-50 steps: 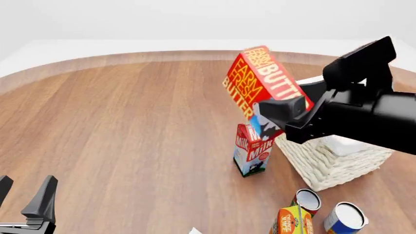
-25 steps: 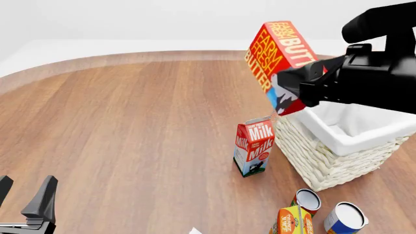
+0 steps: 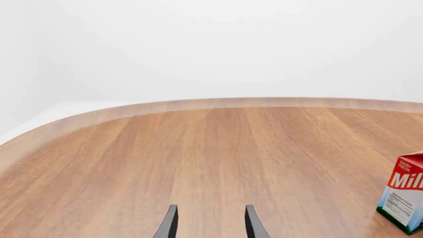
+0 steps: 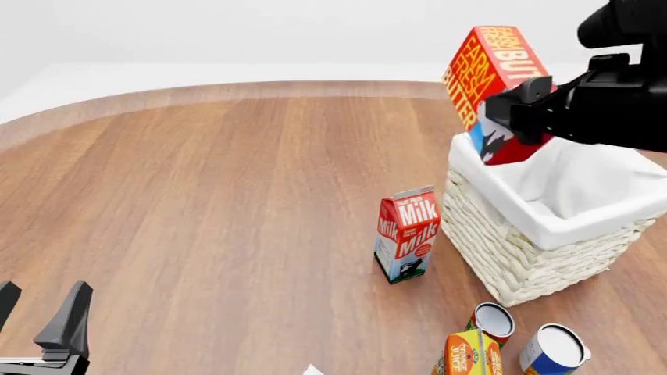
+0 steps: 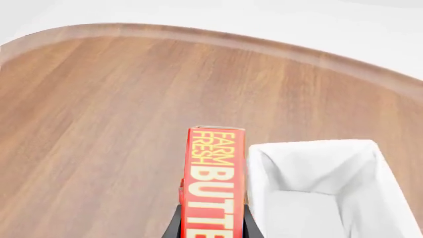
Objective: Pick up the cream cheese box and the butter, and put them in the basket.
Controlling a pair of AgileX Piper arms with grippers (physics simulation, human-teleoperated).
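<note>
Warm brown wood-grain tabletop (image 4: 208, 195) with a rounded far edge, paler rim band along it, plain white-grey room behind with no detail at all. Right gripper (image 4: 518, 109) up at about 2 o'clock in the front view, jaws clamped tight on the butter (image 4: 495, 82), carton tilted and held in the air over the far-left corner of the basket (image 4: 521, 250), not touching the liner as far as visible. Same butter (image 5: 213, 188) in the right wrist view, just beside the white cloth. Left gripper (image 4: 42, 328) down at 7 o'clock, low over the wood, jaws spread apart and holding nothing. Milk carton (image 4: 407, 234) upright just left of the basket, cans (image 4: 552, 350) and juice carton (image 4: 471, 353) at 5 o'clock.
</note>
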